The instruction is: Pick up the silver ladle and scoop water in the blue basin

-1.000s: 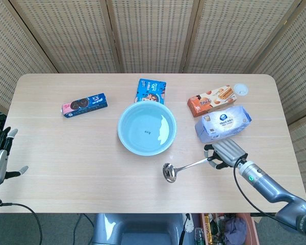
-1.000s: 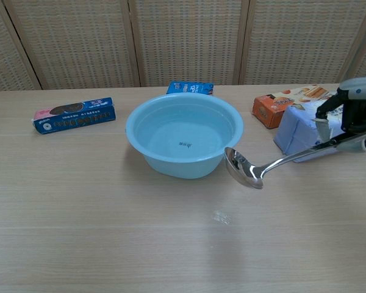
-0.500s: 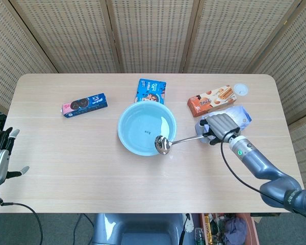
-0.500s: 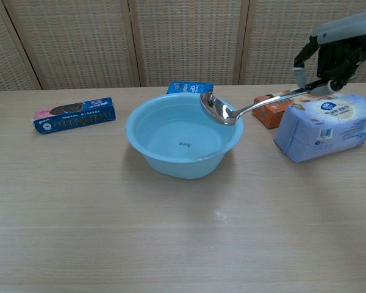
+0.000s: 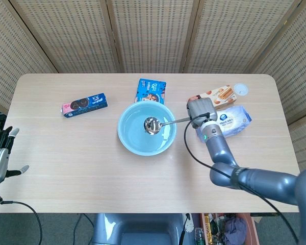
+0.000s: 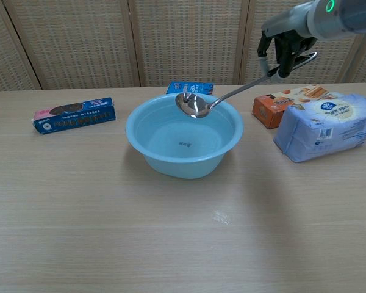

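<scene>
The blue basin (image 5: 137, 145) (image 6: 165, 160) stands at the table's middle with clear water in it. My right hand (image 5: 200, 111) (image 6: 285, 50) grips the handle end of the silver ladle (image 5: 163, 122) (image 6: 215, 101), raised well above the table to the basin's right. The handle slopes down to the left, and the ladle's bowl (image 5: 151, 125) (image 6: 194, 105) hangs over the water, just above the basin's rim level. My left hand (image 5: 0, 155) rests off the table's left edge, fingers apart, holding nothing; the chest view does not show it.
A blue biscuit box (image 5: 151, 90) lies behind the basin and a cookie sleeve (image 5: 84, 104) at far left. To the right sit an orange wafer box (image 5: 214, 97), a blue-white tissue pack (image 5: 229, 121) and a small white lid (image 5: 240, 89).
My right hand has lifted the ladle from low near the table's front up and leftward. The ladle's bowl went from beside the basin to above its water.
</scene>
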Available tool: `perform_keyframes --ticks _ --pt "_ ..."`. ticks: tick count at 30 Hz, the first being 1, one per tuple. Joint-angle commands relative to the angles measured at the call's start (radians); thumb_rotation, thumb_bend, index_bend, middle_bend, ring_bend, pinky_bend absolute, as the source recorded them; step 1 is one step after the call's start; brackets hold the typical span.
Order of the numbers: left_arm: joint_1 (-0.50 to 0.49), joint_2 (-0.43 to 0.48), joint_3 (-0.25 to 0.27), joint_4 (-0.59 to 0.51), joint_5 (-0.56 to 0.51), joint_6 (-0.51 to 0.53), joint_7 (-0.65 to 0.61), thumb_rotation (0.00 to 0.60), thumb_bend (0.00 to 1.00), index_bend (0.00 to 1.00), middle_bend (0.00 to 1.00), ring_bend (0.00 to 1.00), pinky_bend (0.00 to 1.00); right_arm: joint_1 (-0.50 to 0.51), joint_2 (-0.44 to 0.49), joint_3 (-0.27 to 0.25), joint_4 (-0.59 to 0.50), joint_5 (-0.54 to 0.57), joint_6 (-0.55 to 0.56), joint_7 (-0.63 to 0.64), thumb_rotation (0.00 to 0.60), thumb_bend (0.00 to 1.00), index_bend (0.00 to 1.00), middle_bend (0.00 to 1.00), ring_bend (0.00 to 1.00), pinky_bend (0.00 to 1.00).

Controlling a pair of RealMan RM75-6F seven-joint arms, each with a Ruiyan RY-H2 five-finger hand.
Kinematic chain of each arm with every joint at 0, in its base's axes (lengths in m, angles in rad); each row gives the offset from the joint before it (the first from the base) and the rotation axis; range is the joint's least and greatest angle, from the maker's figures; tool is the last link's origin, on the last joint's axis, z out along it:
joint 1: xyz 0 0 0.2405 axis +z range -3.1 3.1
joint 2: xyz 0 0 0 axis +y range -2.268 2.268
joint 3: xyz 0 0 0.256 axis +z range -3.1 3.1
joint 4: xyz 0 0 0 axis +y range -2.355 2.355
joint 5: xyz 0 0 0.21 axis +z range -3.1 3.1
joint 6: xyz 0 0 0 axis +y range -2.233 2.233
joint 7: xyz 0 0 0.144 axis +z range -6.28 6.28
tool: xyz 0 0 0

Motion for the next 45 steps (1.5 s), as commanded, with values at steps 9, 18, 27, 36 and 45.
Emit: perform_keyframes --ticks 9,18,27,36,45 --pt "-0.011 0.005 -0.007 0.013 -0.031 -0.033 -0.021 0.6 0.0 0.0 0.0 0.0 0.0 0.075 -0.29 0.048 0.293 0.097 0.153 -0.23 0.6 0.93 0.73 0.97 0.94 1.0" --pt "-0.022 0.005 -0.011 0.024 -0.052 -0.057 -0.031 0.6 0.0 0.0 0.0 0.0 0.0 0.059 -0.449 0.029 0.496 -0.065 0.197 -0.319 0.6 0.94 0.75 0.98 0.94 1.0" --pt "-0.024 0.01 -0.011 0.022 -0.058 -0.062 -0.038 0.6 0.0 0.0 0.0 0.0 0.0 0.011 -0.558 0.004 0.647 -0.258 0.192 -0.388 0.6 0.95 0.75 0.98 0.94 1.0" --pt "-0.021 0.011 -0.011 0.025 -0.056 -0.053 -0.045 0.6 0.0 0.0 0.0 0.0 0.0 -0.033 -0.592 0.022 0.697 -0.338 0.165 -0.475 0.6 0.95 0.76 0.98 0.94 1.0" --pt "-0.021 0.01 -0.011 0.026 -0.055 -0.048 -0.045 0.6 0.0 0.0 0.0 0.0 0.0 -0.067 -0.6 0.035 0.688 -0.401 0.153 -0.581 0.6 0.95 0.77 0.98 0.94 1.0"
